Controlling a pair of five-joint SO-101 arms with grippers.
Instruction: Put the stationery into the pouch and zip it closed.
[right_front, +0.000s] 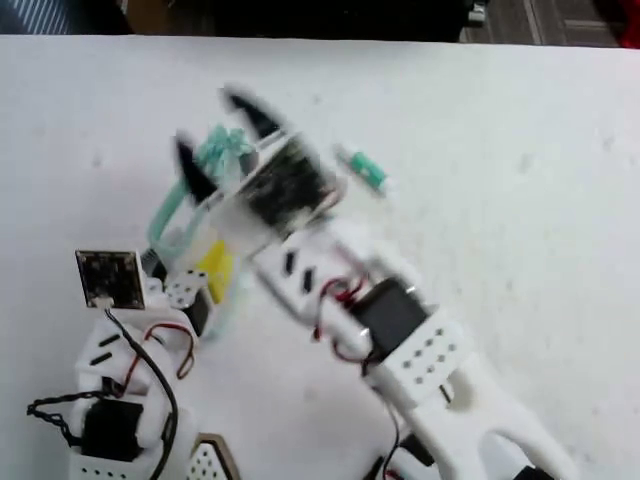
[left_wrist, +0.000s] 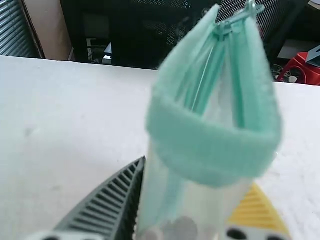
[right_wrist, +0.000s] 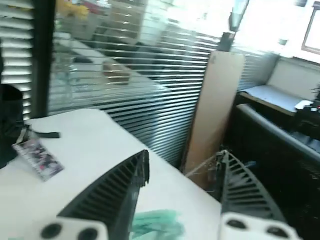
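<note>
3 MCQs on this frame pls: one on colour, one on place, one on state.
1. What colour is the trim of the pouch?
A. red
B. teal
C. black

2. Where is the small green item?
A. inside the pouch
B. loose on the table
C. on the floor

3. What state are the right gripper fingers in?
A. open, nothing between them
B. shut on the pouch
C. shut on a pen

Key:
1 B, the left wrist view shows a teal band and zip.
2 B, the high view shows it lying on the white tabletop beside the arm.
3 A, the right wrist view shows a clear gap between the fingers.
</note>
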